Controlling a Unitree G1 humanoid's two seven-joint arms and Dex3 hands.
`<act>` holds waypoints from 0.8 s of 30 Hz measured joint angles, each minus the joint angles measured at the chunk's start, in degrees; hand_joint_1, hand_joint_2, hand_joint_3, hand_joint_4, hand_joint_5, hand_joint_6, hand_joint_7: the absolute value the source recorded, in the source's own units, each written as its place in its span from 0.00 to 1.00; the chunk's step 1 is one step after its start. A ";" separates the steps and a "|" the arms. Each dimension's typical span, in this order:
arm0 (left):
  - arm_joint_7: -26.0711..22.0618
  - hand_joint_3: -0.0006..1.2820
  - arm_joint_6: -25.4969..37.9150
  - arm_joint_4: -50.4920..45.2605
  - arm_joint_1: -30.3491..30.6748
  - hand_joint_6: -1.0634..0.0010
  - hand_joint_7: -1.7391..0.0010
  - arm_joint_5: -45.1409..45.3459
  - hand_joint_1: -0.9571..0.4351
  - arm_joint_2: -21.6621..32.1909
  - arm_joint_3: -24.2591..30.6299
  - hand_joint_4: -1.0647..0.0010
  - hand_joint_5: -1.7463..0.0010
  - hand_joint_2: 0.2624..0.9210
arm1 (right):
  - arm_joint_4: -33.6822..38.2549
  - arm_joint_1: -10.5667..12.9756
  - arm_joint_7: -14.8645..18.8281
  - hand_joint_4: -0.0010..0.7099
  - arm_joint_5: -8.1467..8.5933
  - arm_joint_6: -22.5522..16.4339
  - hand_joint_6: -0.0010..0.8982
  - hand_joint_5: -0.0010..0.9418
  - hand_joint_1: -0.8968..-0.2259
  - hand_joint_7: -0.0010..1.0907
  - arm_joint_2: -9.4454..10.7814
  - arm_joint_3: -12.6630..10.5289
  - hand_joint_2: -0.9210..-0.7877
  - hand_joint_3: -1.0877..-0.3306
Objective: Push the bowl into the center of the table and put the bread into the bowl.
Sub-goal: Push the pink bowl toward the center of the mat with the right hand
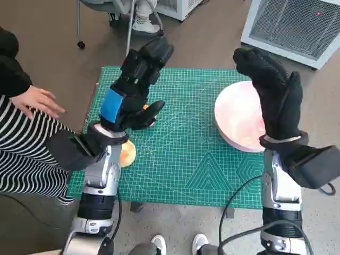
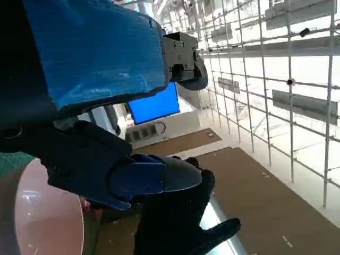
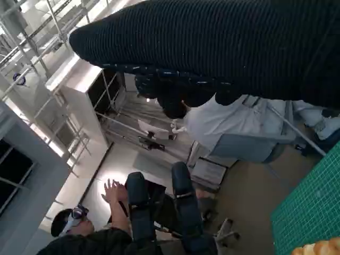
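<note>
Sitting on the right side of the green mat (image 1: 180, 159), one pink bowl (image 1: 239, 119) rests near the mat's right edge. The mat covers the bench. There is one bowl and two pieces of bread (image 1: 127, 154). The bread lies on the left part of the mat, well apart from the bowl. It is partly hidden under the left arm. In the right wrist view only a small bit of bread (image 3: 319, 248) shows at the corner, on the mat (image 3: 313, 207).

The left hand (image 1: 135, 87) is up above the left part of the mat. Its fingers are spread and it holds nothing. Its back has blue tape. In the left wrist view the same hand (image 2: 101, 106) fills most of the picture, and the bowl (image 2: 42, 212) shows as a pink curve at the edge.

The right hand (image 1: 271, 90), in its black glove, stands up over the far right side of the bowl. Its fingers are straight and together, with the thumb apart, and it holds nothing. It does not touch the bowl.

One person (image 1: 21, 133) in a striped top sits at the left of the bench, with one hand held out near the mat's corner. Two shoes (image 1: 178, 243) show under the near edge of the bench. One white box with a grille (image 1: 292, 26) stands on the floor past the bench.
</note>
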 measured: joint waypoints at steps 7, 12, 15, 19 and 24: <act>-0.18 0.29 0.40 -0.03 0.01 1.00 0.67 -0.31 0.22 0.00 0.04 1.00 0.82 1.00 | 0.02 0.17 0.22 0.26 0.01 0.00 0.04 0.00 0.15 0.49 0.00 -0.01 0.00 0.45; -0.32 0.29 0.64 -0.16 0.05 1.00 0.67 -0.36 0.22 0.00 0.04 1.00 0.82 1.00 | 0.02 0.36 0.21 0.26 0.01 0.00 0.04 0.00 0.15 0.48 0.00 -0.02 0.00 0.45; -0.39 0.29 0.64 -0.20 0.08 1.00 0.67 -0.36 0.22 0.00 0.04 1.00 0.82 1.00 | 0.02 0.40 0.21 0.26 0.00 0.00 0.04 0.00 0.15 0.48 0.00 -0.01 0.00 0.45; -0.48 0.29 0.64 -0.20 0.10 1.00 0.67 -0.34 0.22 0.00 0.05 1.00 0.82 1.00 | 0.02 0.44 0.21 0.26 0.00 -0.01 0.04 0.00 0.15 0.48 0.00 -0.01 0.00 0.45; -0.48 0.29 0.64 -0.19 0.11 1.00 0.67 -0.30 0.22 0.00 0.07 1.00 0.82 1.00 | 0.02 0.60 0.21 0.26 -0.01 -0.01 0.04 0.00 0.15 0.48 0.00 -0.01 0.00 0.45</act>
